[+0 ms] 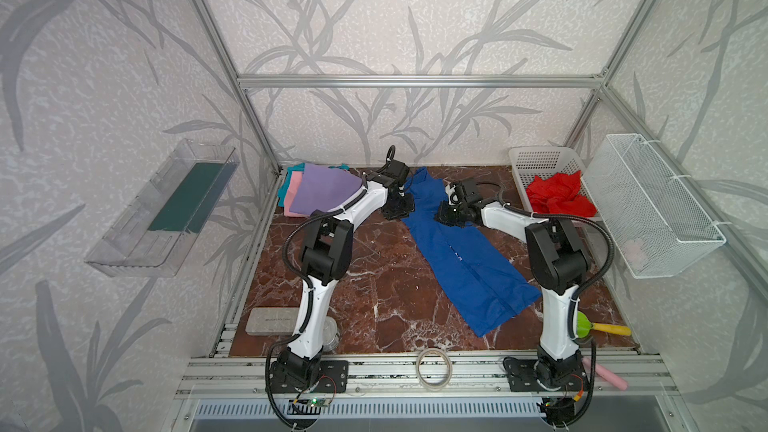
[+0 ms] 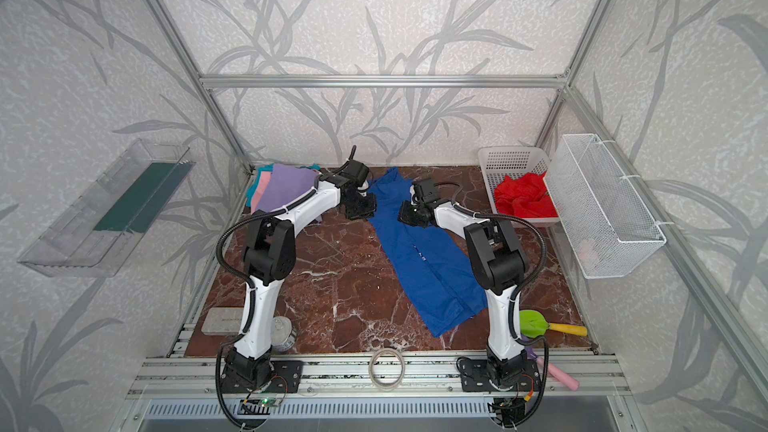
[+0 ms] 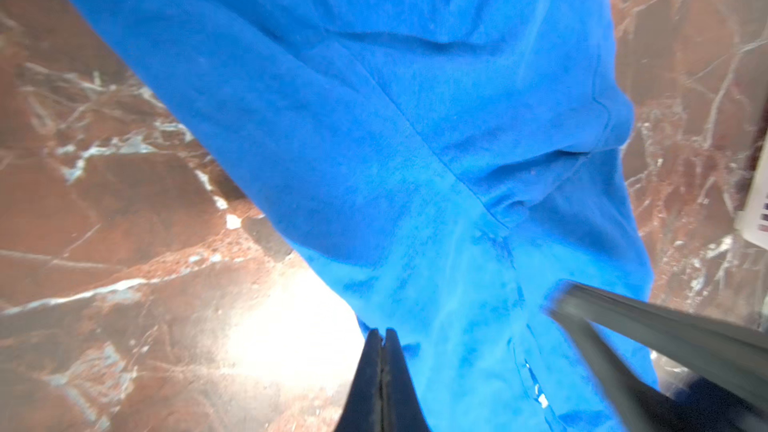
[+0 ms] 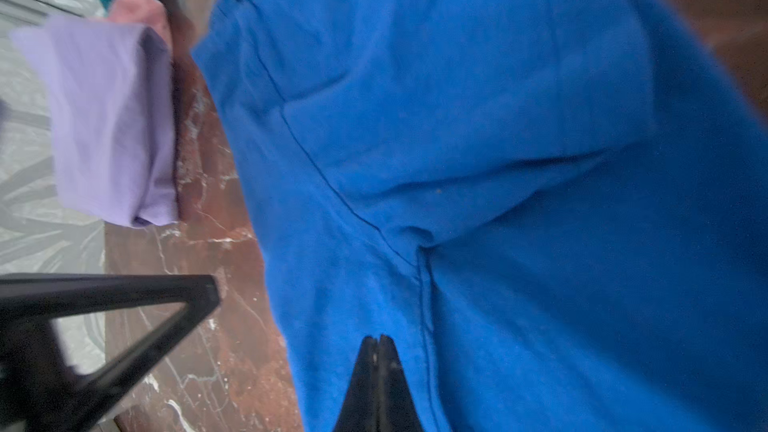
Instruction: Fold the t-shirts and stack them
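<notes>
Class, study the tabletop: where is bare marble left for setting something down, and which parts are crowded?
Bare: the marble table between the left arm and the blue shirt, up to the front rail. Crowded: folded stack back left, basket with red shirt back right, grey case and spatula at the front corners.

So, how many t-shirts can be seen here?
5: blue t-shirt in the middle; red t-shirt in the white basket; lavender t-shirt, pink t-shirt and teal t-shirt stacked far left. More may hide underneath.
</notes>
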`<state>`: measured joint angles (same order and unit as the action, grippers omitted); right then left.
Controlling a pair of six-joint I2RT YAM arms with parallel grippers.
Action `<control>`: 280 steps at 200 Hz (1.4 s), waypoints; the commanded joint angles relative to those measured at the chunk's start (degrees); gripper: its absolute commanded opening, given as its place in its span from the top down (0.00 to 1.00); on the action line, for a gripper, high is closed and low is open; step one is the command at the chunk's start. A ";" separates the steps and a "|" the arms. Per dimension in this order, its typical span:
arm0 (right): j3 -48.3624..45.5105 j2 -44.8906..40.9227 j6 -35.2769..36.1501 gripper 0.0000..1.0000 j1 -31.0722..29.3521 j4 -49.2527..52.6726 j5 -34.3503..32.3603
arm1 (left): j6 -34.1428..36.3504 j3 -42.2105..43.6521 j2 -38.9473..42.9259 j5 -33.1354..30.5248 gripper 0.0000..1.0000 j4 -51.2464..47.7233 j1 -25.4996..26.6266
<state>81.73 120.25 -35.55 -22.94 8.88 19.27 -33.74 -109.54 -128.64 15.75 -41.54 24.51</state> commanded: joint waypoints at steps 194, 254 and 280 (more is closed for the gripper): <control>-4.01 1.11 -1.62 1.00 3.60 2.46 -1.31 | -4.28 13.10 -1.28 -0.38 1.00 5.30 -5.58; -4.27 -4.76 1.65 1.00 -0.81 3.24 -1.32 | -2.59 3.70 1.26 0.84 1.00 1.75 -2.29; -5.28 -8.63 3.91 1.00 -4.67 4.25 -5.01 | -2.74 -2.87 -1.70 0.72 1.00 0.08 -1.31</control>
<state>77.03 117.34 -34.96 -23.92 10.22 17.78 -37.41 -106.30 -128.88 17.34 -38.54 21.89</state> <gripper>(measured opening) 0.043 0.047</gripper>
